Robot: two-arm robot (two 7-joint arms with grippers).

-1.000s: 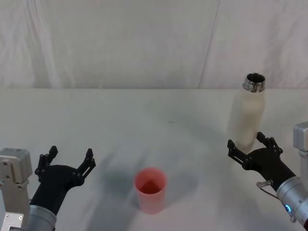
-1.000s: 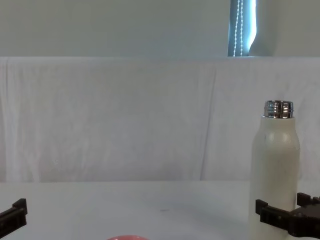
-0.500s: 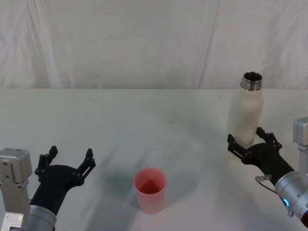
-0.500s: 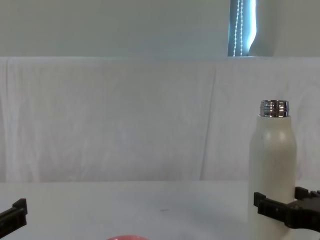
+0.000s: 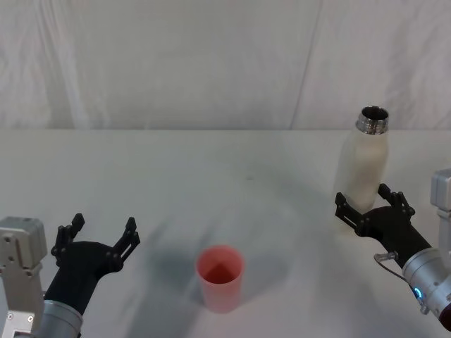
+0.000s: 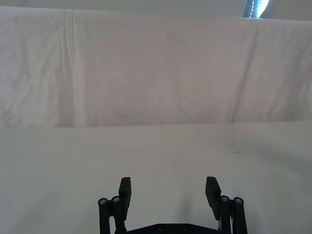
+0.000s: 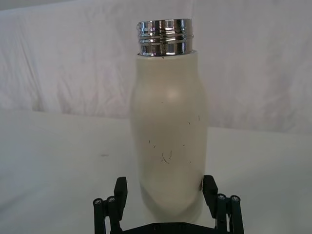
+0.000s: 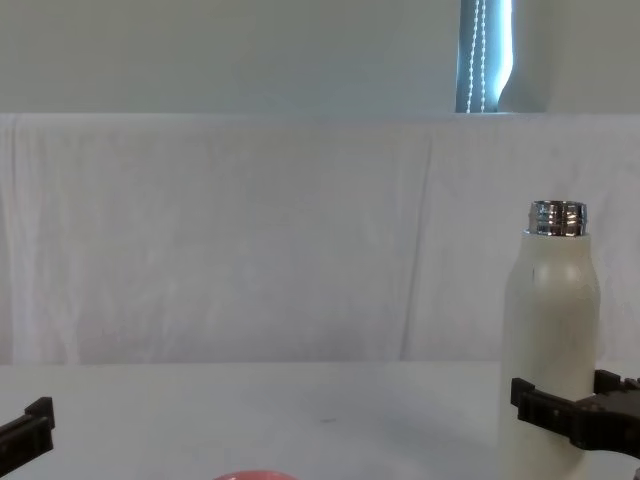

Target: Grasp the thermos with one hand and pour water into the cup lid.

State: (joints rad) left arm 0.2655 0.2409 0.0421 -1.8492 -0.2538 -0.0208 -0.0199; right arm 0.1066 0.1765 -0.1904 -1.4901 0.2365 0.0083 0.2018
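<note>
The thermos (image 5: 362, 169) stands upright at the right of the table, a cream-white bottle with an open steel neck (image 7: 164, 36). My right gripper (image 5: 363, 200) is open around its lower body, one finger on each side (image 7: 165, 188). In the chest view the black fingers (image 8: 528, 399) straddle the thermos (image 8: 550, 330) near its base. The cup lid (image 5: 220, 276), a small pink-red cup, stands upright near the table's front centre, and its rim (image 8: 255, 475) peeks in at the chest view's bottom edge. My left gripper (image 5: 103, 227) rests open at the front left, left of the cup lid, holding nothing (image 6: 169, 187).
The white cloth-covered table (image 5: 211, 176) has a draped white backdrop (image 5: 176, 63) behind it. Bare table lies between the cup lid and the thermos.
My right gripper has crept forward around the thermos base. The thermos top swayed a little left, then came back right. The left arm and the cup lid have not moved.
</note>
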